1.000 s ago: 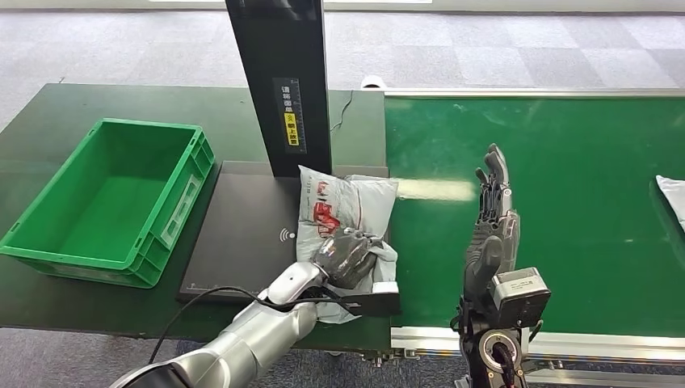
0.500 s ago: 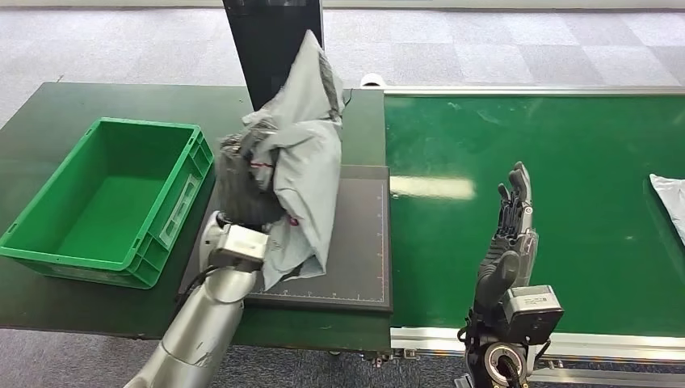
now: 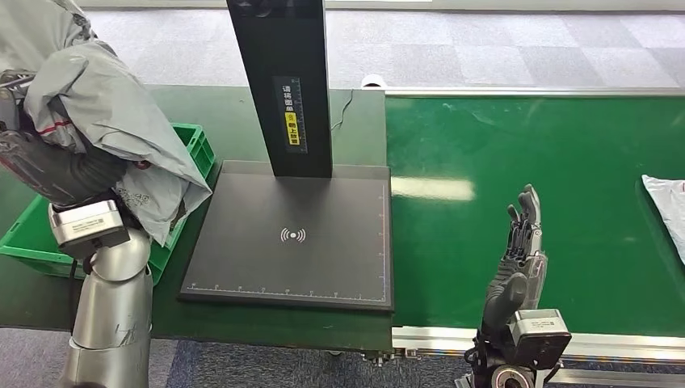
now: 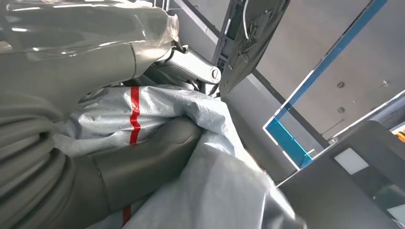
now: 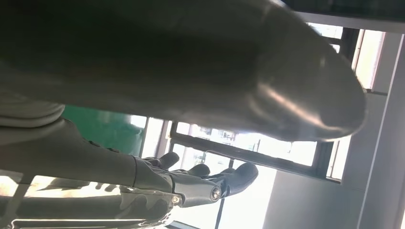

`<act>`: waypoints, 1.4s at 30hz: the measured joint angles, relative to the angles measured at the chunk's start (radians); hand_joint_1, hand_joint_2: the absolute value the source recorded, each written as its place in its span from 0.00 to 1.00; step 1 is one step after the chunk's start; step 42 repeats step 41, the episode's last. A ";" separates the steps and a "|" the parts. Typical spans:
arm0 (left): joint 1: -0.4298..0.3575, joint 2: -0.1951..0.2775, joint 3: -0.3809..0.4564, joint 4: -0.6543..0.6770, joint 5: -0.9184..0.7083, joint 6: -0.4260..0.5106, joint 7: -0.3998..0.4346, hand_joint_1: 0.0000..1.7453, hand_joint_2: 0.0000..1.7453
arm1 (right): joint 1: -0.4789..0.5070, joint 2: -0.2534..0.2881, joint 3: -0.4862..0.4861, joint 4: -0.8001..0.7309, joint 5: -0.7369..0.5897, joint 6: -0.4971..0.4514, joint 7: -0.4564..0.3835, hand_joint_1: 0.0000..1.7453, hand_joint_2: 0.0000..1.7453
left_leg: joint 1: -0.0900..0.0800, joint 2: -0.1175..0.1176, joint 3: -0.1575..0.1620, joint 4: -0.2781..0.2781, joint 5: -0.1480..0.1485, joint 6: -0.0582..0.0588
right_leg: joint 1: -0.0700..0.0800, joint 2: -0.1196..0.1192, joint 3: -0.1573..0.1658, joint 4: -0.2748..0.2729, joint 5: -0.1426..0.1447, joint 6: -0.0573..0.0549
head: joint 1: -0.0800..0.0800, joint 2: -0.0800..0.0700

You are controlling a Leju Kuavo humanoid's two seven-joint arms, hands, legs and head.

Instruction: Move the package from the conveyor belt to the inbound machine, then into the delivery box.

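My left hand (image 3: 50, 166) grips a grey plastic package (image 3: 109, 121) with red print, raised high above the green delivery box (image 3: 191, 147) at the left. The bag drapes down over the hand and hides much of the box. In the left wrist view the thumb (image 4: 143, 160) presses into the crumpled package (image 4: 210, 176). The black inbound machine's flat plate (image 3: 291, 238) with its upright post (image 3: 284, 81) lies bare. My right hand (image 3: 519, 250) stands upright, fingers straight and apart, holding nothing, over the near edge of the green conveyor belt (image 3: 565, 162).
Another pale package (image 3: 666, 210) lies at the belt's far right edge. The dark green table (image 3: 202, 105) carries the box and the machine. The belt's metal rail (image 3: 614, 343) runs along the near side.
My left arm has swung left and up, carrying the package from above the machine plate to above the green box. The right hand has sunk slightly toward the near edge.
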 joint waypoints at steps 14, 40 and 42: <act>-0.162 0.077 0.163 0.248 -0.147 0.000 0.169 1.00 1.00 | 0.012 0.002 -0.001 -0.017 0.016 0.020 0.018 0.00 0.00 | 0.001 0.001 0.001 0.000 0.001 -0.002 | 0.001 0.001 -0.001 0.000 0.001 -0.002 | 0.000 0.000; -0.437 0.187 0.314 1.189 -0.703 -0.063 0.443 1.00 1.00 | 0.028 0.005 0.006 -0.025 0.011 0.048 0.033 0.00 0.00 | 0.002 0.004 -0.003 0.000 0.002 -0.003 | 0.002 0.003 -0.005 0.001 0.003 -0.004 | 0.000 0.000; -0.437 0.186 0.314 1.191 -0.703 -0.063 0.443 1.00 1.00 | 0.028 0.005 0.006 -0.025 0.011 0.048 0.033 0.00 0.00 | 0.002 0.004 -0.003 0.000 0.002 -0.003 | 0.002 0.003 -0.005 0.001 0.003 -0.004 | 0.000 0.000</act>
